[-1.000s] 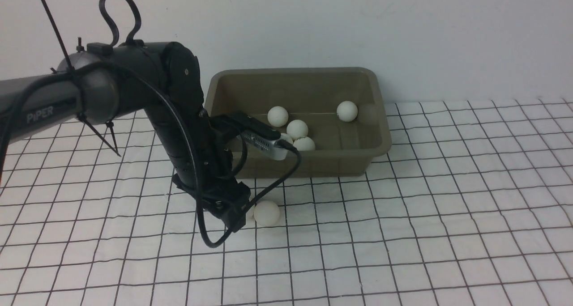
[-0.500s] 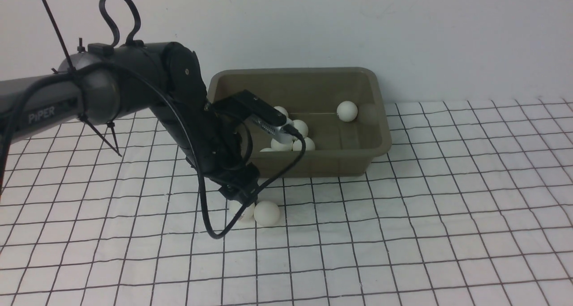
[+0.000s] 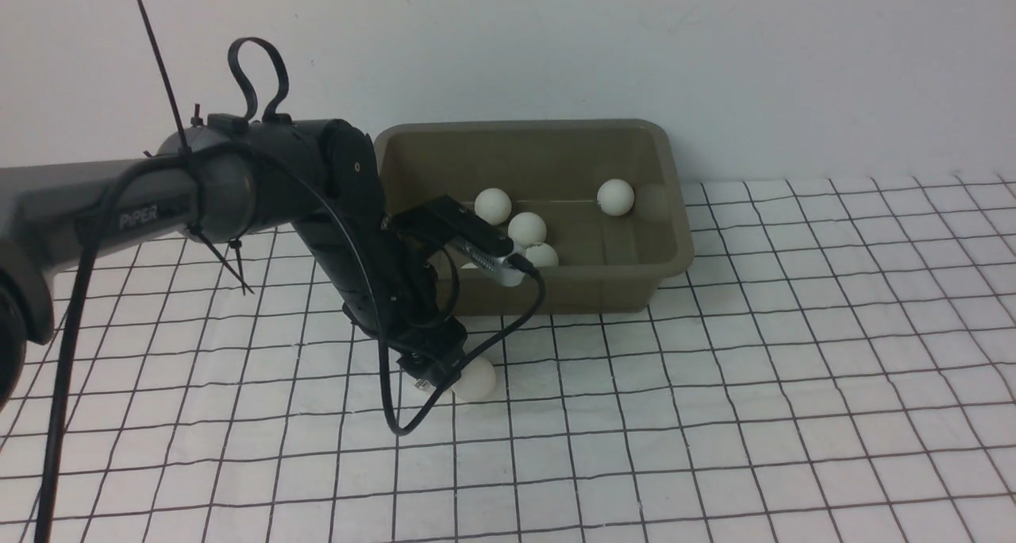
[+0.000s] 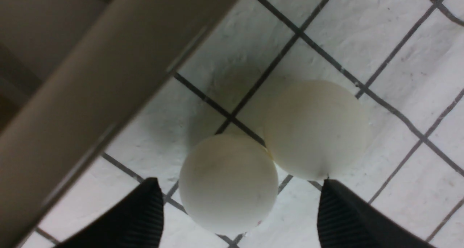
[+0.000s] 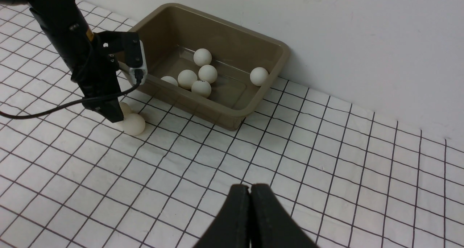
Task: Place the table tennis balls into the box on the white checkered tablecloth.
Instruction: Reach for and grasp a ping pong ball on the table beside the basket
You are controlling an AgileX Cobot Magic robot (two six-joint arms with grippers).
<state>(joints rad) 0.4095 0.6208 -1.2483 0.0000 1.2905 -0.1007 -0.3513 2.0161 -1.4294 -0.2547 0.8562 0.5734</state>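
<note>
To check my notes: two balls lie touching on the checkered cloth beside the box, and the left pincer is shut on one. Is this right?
Not quite: the left pincer is open over the two balls, gripping neither, as the left wrist view shows. The rest holds.

1. Left arm [image 3: 230, 186]: the elbow joint has moved right and lower in the front view, from the upper left toward centre-left. The cable-tie loop [image 3: 258, 75] moved with it.
2. Left gripper [image 3: 435, 375]: a second ago it was low, left of the table tennis ball [image 3: 476, 380] on the white checkered tablecloth [image 3: 714, 416]. It then rose and has now come back down, closer against that ball.
3. Second ball [image 4: 226, 182]: half a second ago it was exposed left of its neighbour. In the front view it is now mostly covered by the gripper.
4. Wrist camera [image 3: 464, 237]: it rose across the box [image 3: 667, 209] interior and has since dropped back.
</note>
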